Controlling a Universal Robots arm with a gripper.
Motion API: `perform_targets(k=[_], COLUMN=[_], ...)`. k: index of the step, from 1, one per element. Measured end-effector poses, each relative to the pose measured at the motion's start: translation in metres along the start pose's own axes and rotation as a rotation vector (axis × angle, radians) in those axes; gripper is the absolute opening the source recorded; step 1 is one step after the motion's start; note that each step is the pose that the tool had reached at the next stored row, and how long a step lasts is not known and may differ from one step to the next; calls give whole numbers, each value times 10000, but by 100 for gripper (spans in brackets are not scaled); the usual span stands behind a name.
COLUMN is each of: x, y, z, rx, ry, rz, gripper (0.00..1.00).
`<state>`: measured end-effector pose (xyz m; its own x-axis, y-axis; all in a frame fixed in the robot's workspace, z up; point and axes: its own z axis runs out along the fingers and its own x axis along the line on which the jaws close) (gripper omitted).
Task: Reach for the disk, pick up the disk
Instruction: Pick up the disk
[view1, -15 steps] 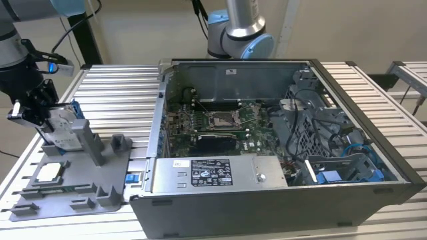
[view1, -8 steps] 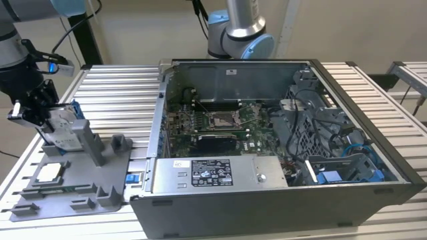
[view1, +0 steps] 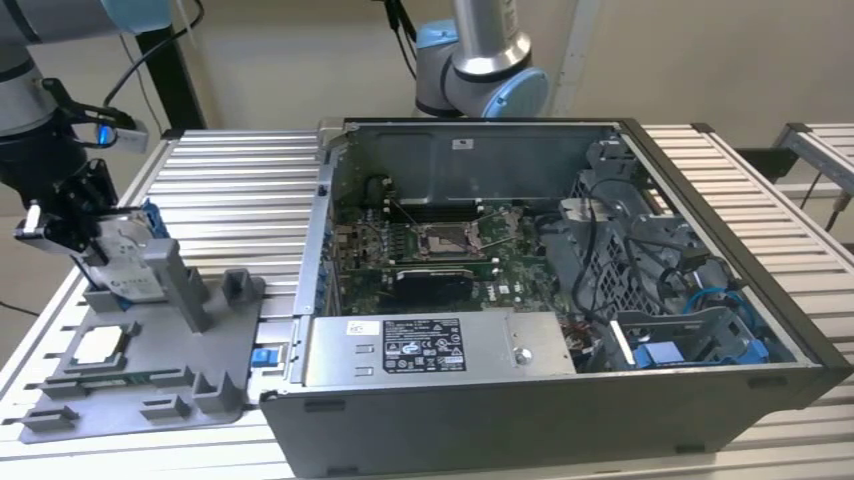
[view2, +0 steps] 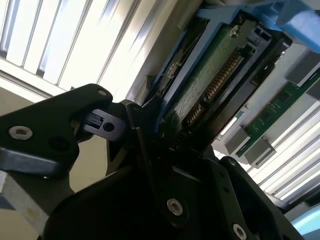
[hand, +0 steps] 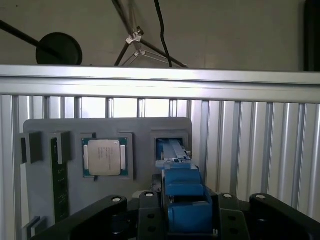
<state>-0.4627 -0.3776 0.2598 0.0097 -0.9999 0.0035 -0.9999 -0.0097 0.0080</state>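
The disk (view1: 130, 262), silver-grey with a blue frame, stands on edge at the exterior view's left, above the grey fixture (view1: 147, 375). My gripper (view1: 91, 238) is shut on it from above, its black fingers (hand: 112, 210) flanking the blue frame. In the first wrist view the disk (hand: 181, 197) runs from my gripper (hand: 182, 220) toward an upright slot (hand: 172, 142) in the fixture. I cannot tell whether its far end is still in that slot. In the second wrist view the disk (view2: 210, 80) shows its green circuit board and blue edge.
A small square silver chip (hand: 105, 156) and a green memory stick (hand: 59, 180) lie in the fixture beside the slot. Grey posts (view1: 174, 280) rise from the fixture close to the disk. An open computer case (view1: 534, 300) with a grey power supply box (view1: 427, 345) takes up the middle.
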Motion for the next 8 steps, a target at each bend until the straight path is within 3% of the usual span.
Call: perform_targets(k=[8], x=[1], y=[1], z=[-108], rx=[-2], ry=[0], rz=[-1], gripper=[0])
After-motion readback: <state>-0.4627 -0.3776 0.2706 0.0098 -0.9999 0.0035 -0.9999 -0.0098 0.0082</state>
